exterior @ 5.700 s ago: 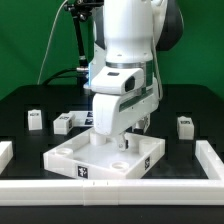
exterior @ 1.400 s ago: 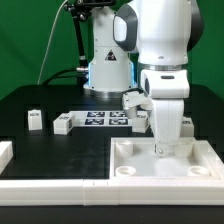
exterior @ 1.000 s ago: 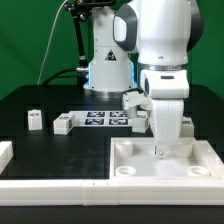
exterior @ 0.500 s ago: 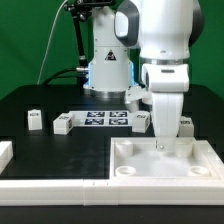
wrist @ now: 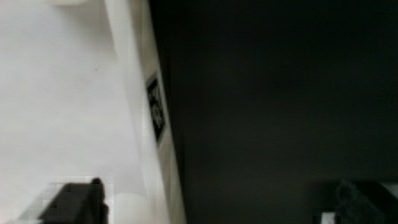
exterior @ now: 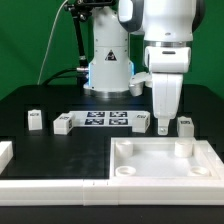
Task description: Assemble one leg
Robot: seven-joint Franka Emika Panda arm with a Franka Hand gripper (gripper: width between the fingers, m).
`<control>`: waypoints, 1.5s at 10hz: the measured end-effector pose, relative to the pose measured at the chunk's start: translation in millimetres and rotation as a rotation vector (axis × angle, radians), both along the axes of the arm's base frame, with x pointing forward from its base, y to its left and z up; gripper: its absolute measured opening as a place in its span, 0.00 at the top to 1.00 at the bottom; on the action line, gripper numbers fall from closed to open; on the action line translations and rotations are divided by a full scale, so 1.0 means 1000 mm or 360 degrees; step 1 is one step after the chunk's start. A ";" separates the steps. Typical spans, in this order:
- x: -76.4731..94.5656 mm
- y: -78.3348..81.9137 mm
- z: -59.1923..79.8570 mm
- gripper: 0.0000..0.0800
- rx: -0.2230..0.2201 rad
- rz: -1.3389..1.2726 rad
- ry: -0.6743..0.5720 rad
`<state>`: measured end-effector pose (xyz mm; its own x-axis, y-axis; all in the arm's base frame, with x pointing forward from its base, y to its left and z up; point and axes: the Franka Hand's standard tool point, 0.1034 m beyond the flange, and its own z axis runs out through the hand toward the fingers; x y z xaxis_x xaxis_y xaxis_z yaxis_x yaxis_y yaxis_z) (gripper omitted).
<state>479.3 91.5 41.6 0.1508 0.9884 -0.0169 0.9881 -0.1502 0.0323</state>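
1. Exterior view: a white arm (exterior: 165, 40) stands tall at the exterior view's right. Its gripper (exterior: 163, 127) hangs point-down just above the far rim of a large white tray (exterior: 160, 172) and touches nothing. That height looks chosen to clear the tray's wall before any sideways travel.
2. The leg (exterior: 185, 127), a stubby white post with a tag, stands upright on the black table (exterior: 30, 95). It is just beside the gripper, toward the exterior view's right, behind the tray. It is not yet picked up, and as the nearest one it is probably the next target.
3. A second leg (exterior: 62, 123) and a third leg (exterior: 35, 119) sit well apart from the gripper at the exterior view's left. The marker board (exterior: 100, 119) lies flat between them and the gripper. A small white piece (exterior: 141, 122) close to the gripper may be another leg; the view is too coarse to be sure.
4. Surface and room: the table is matte black, with a white rail (exterior: 60, 186) along its front. A green backdrop (exterior: 35, 35) hangs behind.
5. Wrist view: the picture is blurred. Two dark fingers (wrist: 75, 200) are spread wide with nothing between them, so the tool is released and empty. Beneath it lie the tray's white floor, its tagged wall and bare table.
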 end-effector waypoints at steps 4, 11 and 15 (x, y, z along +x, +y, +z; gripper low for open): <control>-0.007 -0.004 -0.004 0.19 0.0044 -0.0595 0.0004; -0.030 0.046 -0.003 0.19 0.0166 -0.2086 0.0047; -0.032 0.057 -0.003 0.19 0.0185 -0.2406 0.0086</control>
<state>447.0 148.0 39.0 0.9956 -0.0937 0.0095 -0.0926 -0.9924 -0.0810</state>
